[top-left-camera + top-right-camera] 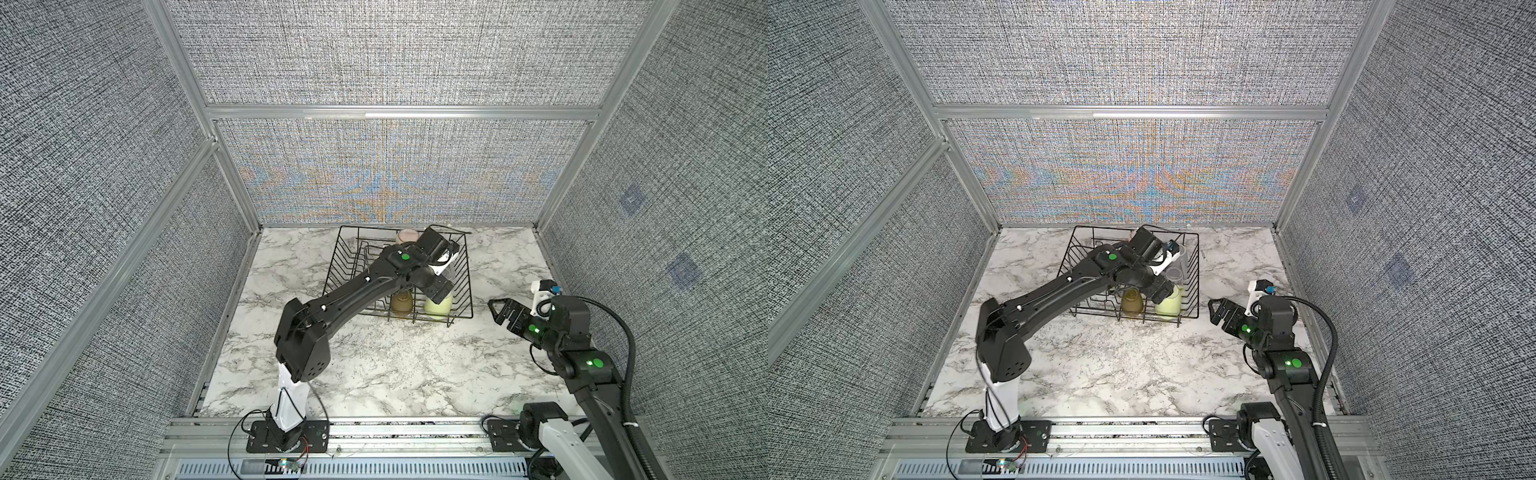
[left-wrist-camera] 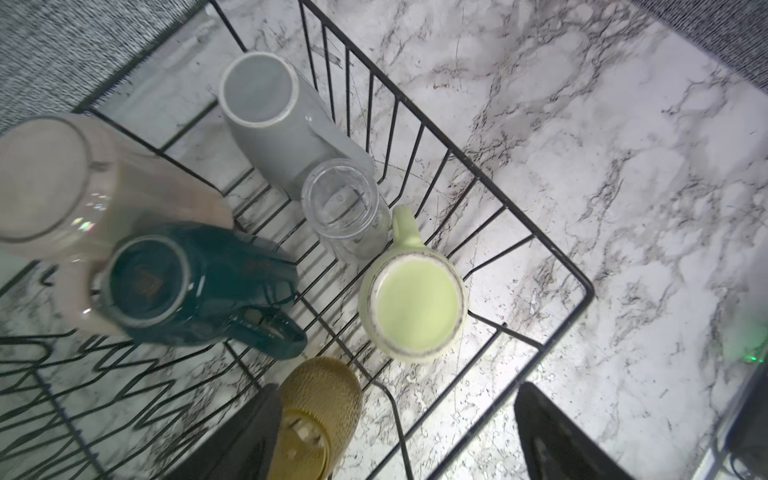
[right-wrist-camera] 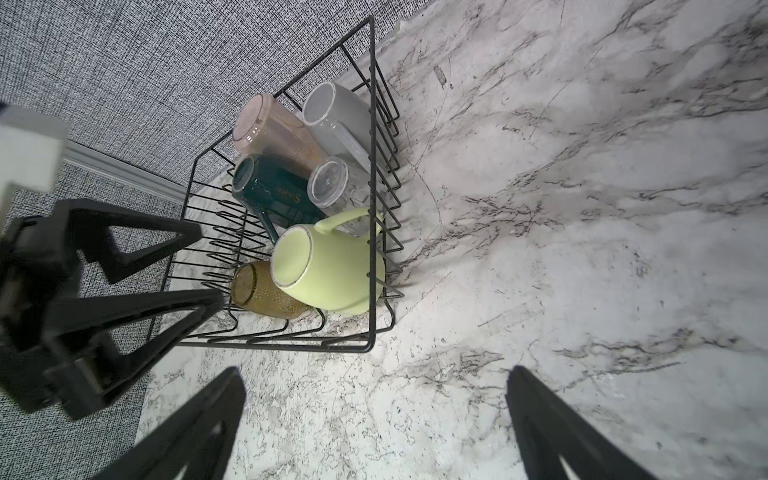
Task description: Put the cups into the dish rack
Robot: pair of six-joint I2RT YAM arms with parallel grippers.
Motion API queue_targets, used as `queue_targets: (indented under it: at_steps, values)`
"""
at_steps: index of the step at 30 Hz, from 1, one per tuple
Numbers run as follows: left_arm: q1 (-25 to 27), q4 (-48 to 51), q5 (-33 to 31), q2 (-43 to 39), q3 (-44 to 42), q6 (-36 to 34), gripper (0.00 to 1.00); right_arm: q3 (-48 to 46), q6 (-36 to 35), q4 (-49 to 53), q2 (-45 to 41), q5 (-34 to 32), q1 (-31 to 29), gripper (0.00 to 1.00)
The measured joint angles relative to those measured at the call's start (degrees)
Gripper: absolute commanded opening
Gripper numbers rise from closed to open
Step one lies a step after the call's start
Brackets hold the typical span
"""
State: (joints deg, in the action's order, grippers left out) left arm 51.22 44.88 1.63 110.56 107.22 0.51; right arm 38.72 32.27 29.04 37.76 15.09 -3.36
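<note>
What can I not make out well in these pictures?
- Dark teal mug: under the left arm in both top views; gold lettering too small in the right wrist view.
- Pink cup: blurred, cut by the edge, left wrist view.
- Amber tumbler: cut by that view's edge.
- Left hand: only fingertips show there.

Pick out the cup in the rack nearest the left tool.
The amber tumbler: it stands right beside one finger of the open left tool, while the yellow-green mug and the rest sit farther off.
</note>
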Motion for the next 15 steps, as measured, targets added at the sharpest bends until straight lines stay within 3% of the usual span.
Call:
queue_targets:
  at_steps: [6,15]
  values:
    - [0.0,-3.61,-2.21,-11.61,-11.78,3.13,0.9,0.0,-0.63,-0.09,-2.4,-3.23,0.0,0.98]
    - [-2.29,-9.57,-12.9,-32.33,-34.73,9.2,0.95,-1.88,-3.34,-0.66,-4.26,-9.09,0.0,0.99]
